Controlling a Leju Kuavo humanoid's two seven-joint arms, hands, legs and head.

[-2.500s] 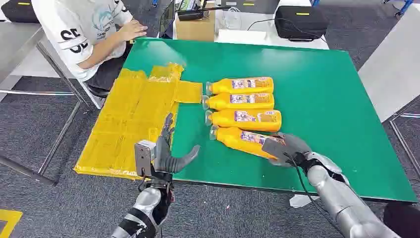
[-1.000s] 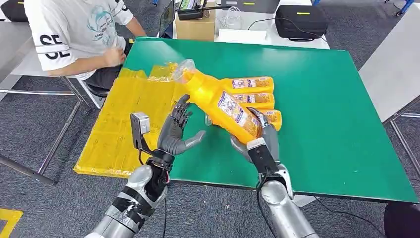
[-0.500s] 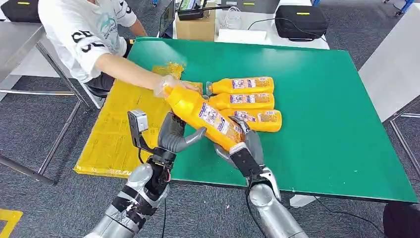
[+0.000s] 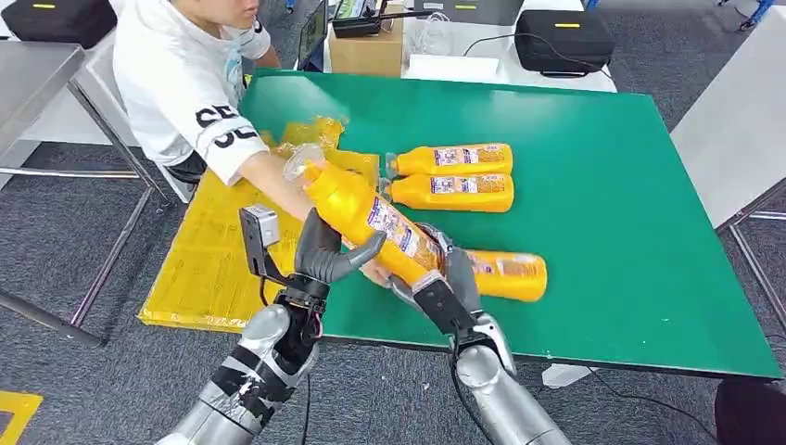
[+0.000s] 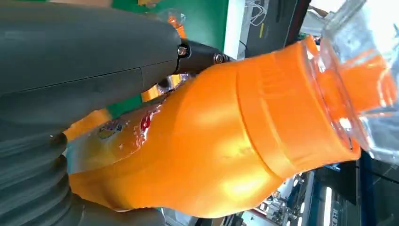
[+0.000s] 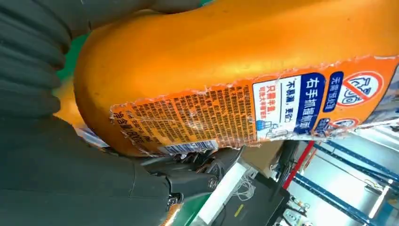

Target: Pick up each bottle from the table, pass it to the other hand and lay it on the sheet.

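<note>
Your green rectangular tabletop (image 4: 602,167) carries a crinkled yellow plastic sheet (image 4: 222,241) along its left edge and three orange plastic juice bottles lying on their sides, two (image 4: 450,159) (image 4: 451,192) in a row and one (image 4: 505,275) nearer you. A person's bare arm (image 4: 278,185) reaches in under the lifted bottle. You have a fourth orange labelled bottle (image 4: 371,222) tilted above the tabletop's near edge, right hand (image 4: 436,287) wrapped round its base, left hand (image 4: 324,252) closing on its middle with the thumb across the front.

Person (image 4: 190,83) at table's far-left — cardboard box (image 4: 366,51) behind.
</note>
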